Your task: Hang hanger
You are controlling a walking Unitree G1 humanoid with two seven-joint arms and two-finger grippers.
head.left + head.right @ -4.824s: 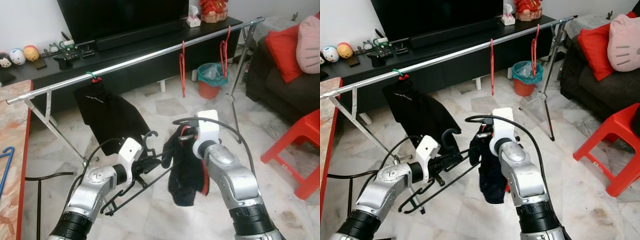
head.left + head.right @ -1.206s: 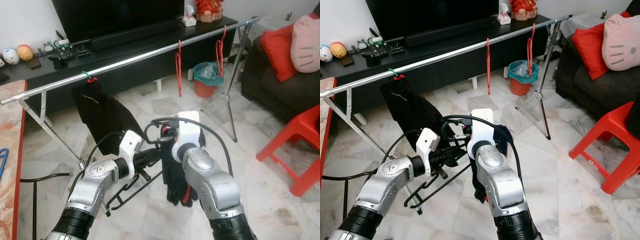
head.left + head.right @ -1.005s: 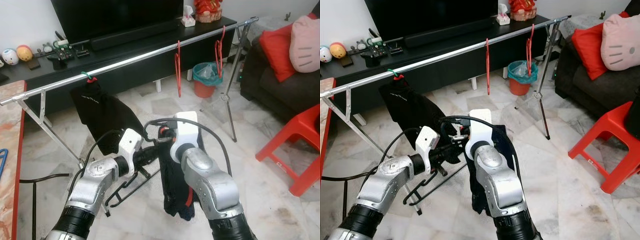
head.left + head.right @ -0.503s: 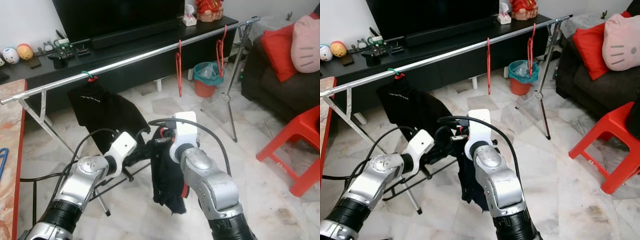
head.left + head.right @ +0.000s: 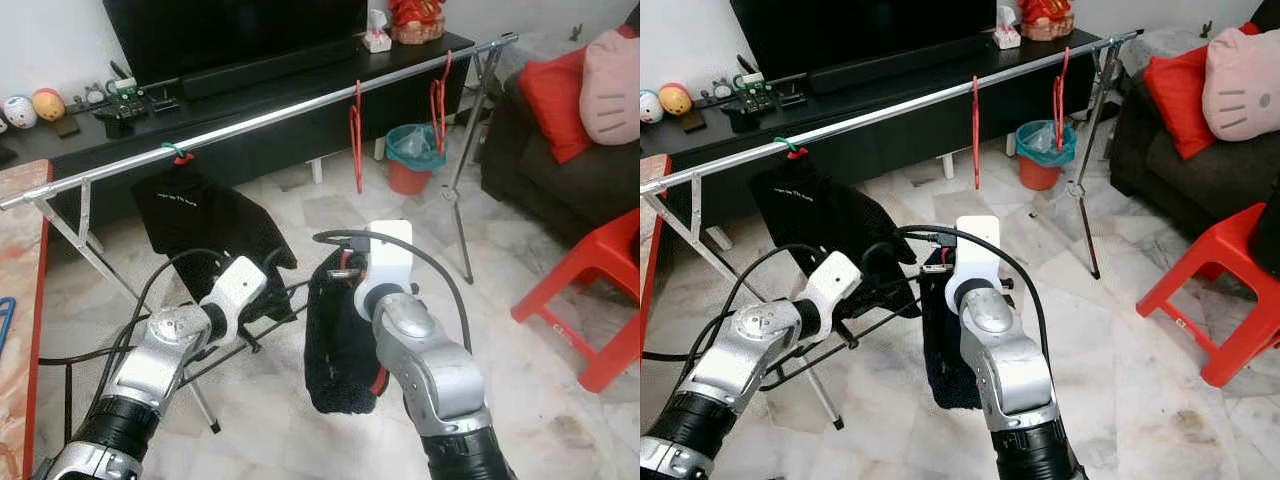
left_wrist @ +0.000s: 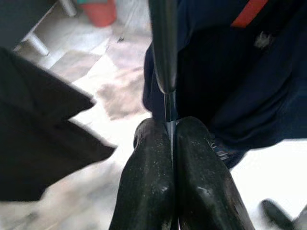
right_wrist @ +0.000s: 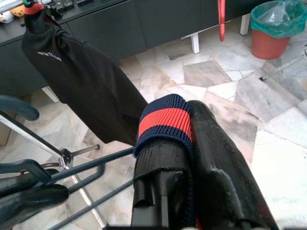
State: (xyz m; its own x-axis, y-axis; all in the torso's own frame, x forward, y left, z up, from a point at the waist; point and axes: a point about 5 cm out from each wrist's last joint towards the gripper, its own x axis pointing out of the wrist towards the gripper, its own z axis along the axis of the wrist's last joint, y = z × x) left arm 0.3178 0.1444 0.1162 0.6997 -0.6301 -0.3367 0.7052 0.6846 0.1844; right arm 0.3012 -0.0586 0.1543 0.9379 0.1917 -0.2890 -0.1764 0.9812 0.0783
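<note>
Left gripper (image 6: 171,132): fingers pressed together, pinching black hanger (image 5: 262,318) wire at picture centre. Right gripper (image 7: 189,143), at its 3 o'clock: fingers clamp navy garment (image 5: 338,345) with red band. Rail (image 5: 260,120) at 12 o'clock.

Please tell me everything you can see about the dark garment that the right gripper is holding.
The dark garment looks like navy knitted cloth with a red band at its ribbed edge. It hangs limp in the air above the marble floor, in front of the rail, not yet on it. The right gripper is shut on the ribbed edge, which wraps over one finger. The left gripper, shut on a thin black hanger, holds that hanger right beside the cloth.
</note>
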